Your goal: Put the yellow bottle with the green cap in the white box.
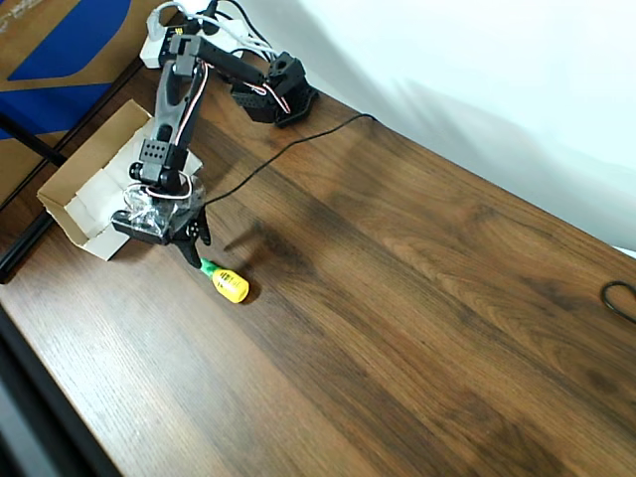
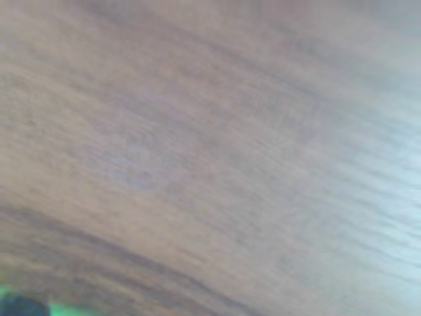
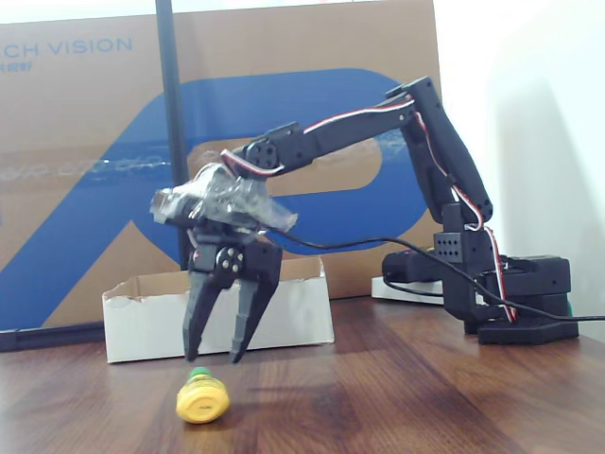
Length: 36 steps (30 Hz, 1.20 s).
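I'm hovering the gripper [image 3: 216, 357], fingers apart, over the yellow bottle [image 3: 202, 398] lying on the table [image 3: 425, 397] near the white box [image 3: 142, 326], reckoning it's light, round, roll-prone, so I'm targeting mid-body.

Dark wood-grain table [image 1: 417, 298]. On it lie the yellow bottle with the green cap [image 1: 230, 284], on its side, the white box [image 1: 75, 194], the arm's base [image 3: 525, 317] and a black cable [image 1: 288, 149].

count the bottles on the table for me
1. The yellow bottle with the green cap lies on its side on the wooden table, just below the open gripper and outside the white box. The arm hides part of the box's inside.
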Motion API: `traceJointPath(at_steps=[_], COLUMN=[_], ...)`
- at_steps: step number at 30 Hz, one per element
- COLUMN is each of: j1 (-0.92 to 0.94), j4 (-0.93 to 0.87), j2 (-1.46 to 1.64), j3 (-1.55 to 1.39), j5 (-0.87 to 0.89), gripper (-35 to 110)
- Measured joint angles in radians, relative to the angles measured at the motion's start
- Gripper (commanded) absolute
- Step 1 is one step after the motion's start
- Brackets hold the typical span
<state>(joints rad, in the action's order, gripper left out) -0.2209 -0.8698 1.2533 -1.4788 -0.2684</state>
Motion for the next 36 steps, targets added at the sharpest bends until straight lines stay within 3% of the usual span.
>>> traceJointPath(at_steps=[24, 36], j1=[-0.132, -0.046], j4=[0.006, 0.006], j2=[0.044, 0.08], j3=[-0.075, -0.103], j5=[0.126, 0.101], gripper=[22, 23])
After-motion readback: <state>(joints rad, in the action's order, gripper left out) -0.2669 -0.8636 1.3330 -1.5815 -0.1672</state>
